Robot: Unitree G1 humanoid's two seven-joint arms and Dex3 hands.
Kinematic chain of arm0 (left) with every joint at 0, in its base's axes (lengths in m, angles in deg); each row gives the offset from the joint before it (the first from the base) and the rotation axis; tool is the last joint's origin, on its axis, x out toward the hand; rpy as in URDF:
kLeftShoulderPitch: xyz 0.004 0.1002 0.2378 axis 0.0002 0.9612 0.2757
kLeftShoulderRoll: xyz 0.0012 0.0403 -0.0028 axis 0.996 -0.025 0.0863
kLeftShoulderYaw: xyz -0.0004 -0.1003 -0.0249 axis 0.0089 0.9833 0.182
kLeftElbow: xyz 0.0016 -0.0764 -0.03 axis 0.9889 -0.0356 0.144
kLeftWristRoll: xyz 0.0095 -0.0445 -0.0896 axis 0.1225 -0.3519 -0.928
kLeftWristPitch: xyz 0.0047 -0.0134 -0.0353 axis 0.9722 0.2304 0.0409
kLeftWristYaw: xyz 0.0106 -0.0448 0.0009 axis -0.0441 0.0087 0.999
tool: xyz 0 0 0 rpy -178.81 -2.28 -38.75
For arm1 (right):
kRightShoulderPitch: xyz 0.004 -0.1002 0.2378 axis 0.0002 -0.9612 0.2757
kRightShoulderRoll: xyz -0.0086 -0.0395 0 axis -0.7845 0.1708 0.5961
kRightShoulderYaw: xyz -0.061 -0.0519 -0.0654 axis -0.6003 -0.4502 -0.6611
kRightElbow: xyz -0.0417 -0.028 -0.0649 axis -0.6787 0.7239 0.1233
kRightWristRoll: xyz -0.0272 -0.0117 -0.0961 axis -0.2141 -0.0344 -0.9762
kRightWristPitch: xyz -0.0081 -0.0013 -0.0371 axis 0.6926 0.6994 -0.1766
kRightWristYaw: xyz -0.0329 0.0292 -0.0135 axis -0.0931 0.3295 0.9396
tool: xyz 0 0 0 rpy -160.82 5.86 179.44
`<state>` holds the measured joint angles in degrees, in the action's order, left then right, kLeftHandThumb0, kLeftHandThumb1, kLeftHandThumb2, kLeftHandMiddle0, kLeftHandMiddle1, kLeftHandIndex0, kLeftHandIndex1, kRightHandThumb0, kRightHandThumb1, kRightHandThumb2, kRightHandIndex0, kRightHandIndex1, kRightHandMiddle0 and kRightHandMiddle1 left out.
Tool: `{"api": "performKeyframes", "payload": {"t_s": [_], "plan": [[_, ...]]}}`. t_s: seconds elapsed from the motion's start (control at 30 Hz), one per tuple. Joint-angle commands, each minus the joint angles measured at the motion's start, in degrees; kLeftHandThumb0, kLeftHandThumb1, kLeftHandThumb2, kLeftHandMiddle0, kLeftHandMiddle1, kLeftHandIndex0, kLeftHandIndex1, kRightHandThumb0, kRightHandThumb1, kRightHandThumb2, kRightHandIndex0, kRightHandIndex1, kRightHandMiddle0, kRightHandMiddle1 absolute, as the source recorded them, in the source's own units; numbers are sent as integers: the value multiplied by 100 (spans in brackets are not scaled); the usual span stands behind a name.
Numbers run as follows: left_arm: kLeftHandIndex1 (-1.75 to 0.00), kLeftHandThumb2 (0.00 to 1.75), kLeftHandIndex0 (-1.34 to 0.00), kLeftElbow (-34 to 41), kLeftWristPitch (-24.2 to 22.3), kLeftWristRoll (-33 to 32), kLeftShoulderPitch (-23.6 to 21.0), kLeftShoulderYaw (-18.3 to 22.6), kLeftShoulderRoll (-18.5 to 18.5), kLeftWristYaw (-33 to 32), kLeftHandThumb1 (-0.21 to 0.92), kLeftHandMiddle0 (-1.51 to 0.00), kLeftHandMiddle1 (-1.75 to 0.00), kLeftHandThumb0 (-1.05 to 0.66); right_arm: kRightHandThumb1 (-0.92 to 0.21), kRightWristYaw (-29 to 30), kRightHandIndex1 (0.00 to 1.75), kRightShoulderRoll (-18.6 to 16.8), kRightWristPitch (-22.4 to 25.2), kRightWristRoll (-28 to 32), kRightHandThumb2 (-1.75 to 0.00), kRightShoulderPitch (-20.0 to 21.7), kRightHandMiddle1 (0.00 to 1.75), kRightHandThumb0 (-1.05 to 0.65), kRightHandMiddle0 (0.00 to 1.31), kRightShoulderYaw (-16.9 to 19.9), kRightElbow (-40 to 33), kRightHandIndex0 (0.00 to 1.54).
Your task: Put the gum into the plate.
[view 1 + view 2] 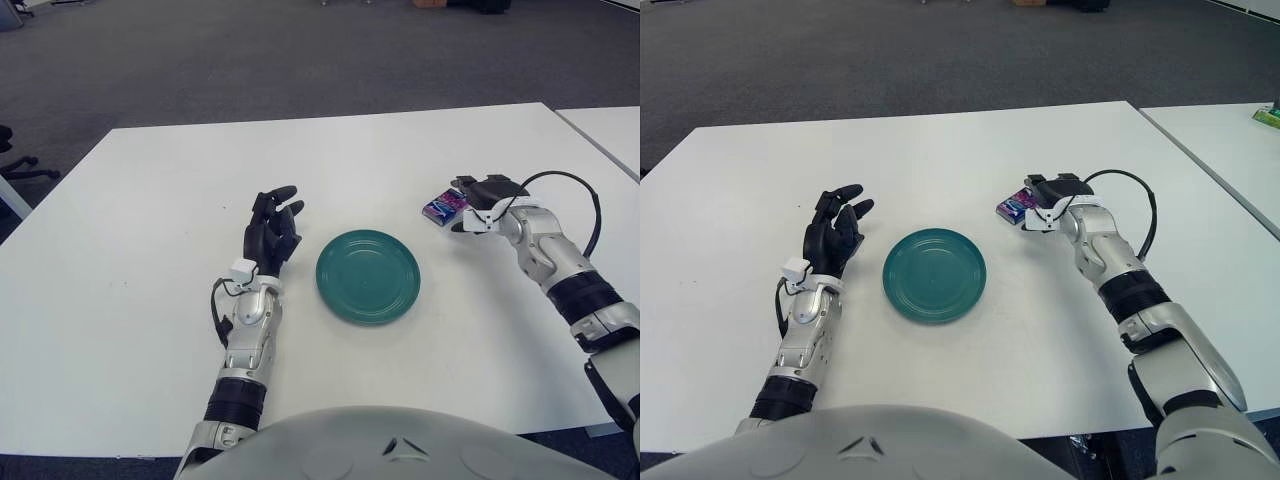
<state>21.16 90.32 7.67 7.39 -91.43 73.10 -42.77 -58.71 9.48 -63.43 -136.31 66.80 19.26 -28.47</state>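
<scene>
A small purple gum pack (443, 206) lies flat on the white table (150, 250), up and to the right of the round teal plate (368, 276). The plate holds nothing. My right hand (482, 190) is at the pack's right end, touching or nearly touching it, and its forearm stretches off to the lower right. The pack's left part shows clear of the hand. My left hand (272, 225) shows just left of the plate with its dark fingers spread and pointing away from me, holding nothing.
A black cable (580, 190) loops off my right wrist. A second white table (610, 130) stands at the far right across a narrow gap. Grey carpet (300, 60) lies beyond the table's far edge.
</scene>
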Motion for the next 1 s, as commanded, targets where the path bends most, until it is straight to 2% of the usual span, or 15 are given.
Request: {"api": "performKeyframes", "payload": {"t_s": [0.0, 0.27, 0.43, 0.5, 0.77, 0.97], "plan": [[-117, 72, -29, 2, 115, -4, 20, -21, -357, -18, 92, -38, -86, -75, -92, -81, 39, 174, -300, -89, -22, 81, 19, -100, 0, -42, -20, 8], [-117, 74, -29, -4, 156, 85, 42, -33, -355, -96, 92, -37, -86, -76, -92, 116, 40, 176, -691, -160, -27, 246, 18, -101, 0, -19, 463, 10], [-117, 74, -29, 21, 161, 140, 68, -49, -347, -139, 92, -38, -86, -75, -92, 151, 67, 150, -878, -136, -27, 317, 21, -103, 0, 11, 646, 2], [-118, 75, -30, 27, 156, 161, 71, -55, -337, -150, 92, -38, -86, -75, -92, 170, 70, 137, -947, -108, -26, 337, 21, -104, 0, 29, 703, 1], [-118, 75, -30, 25, 161, 89, 82, -54, -344, -112, 92, -38, -86, -75, -92, 360, 75, 30, -1154, -137, -20, 525, 26, -103, 0, -1, 1042, 0], [-117, 75, -30, 16, 206, 108, 91, -70, -337, -106, 92, -38, -87, -76, -92, 541, 68, -56, -1341, -238, -14, 766, 29, -102, 0, -98, 1423, 3]]}}
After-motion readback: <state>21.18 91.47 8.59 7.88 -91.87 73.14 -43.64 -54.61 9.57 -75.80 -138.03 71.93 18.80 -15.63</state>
